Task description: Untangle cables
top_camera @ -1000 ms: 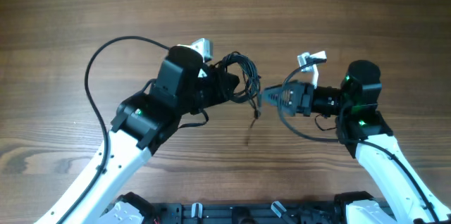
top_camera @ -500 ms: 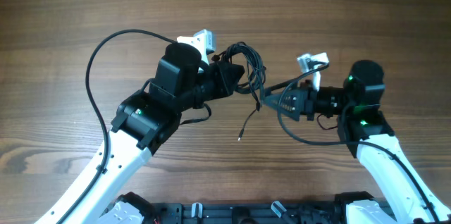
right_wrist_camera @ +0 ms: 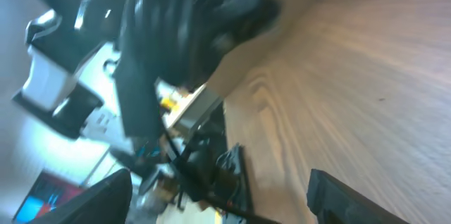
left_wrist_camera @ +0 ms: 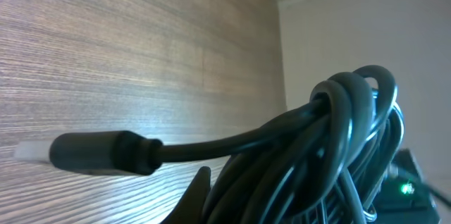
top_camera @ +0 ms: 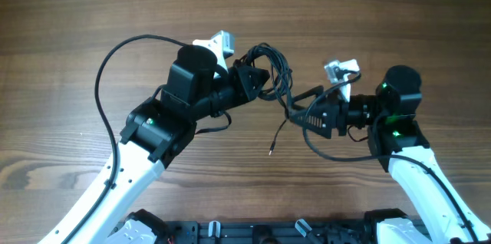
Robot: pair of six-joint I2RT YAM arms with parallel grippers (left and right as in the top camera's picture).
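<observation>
Cables point(top_camera: 275, 66) pinched in left hand point(top_camera: 257, 83) (bundled); right hand point(top_camera: 299, 110) spread beside them.

White arm links point(top_camera: 107, 190), black joints point(top_camera: 188, 83), green lights point(top_camera: 378, 87), black wires point(top_camera: 97, 83)

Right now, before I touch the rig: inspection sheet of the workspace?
Surface: wooden table, plain grain.
Job's things: black cable bundle between the arms; one plug end trails loose below it.
Clutter: nothing seen.
Grippers: left gripper shut on the bundle; right gripper open, close beside it.
Cables: thicker arm wire loops off the left arm.
Surroundings: black frame at the near edge.
</observation>
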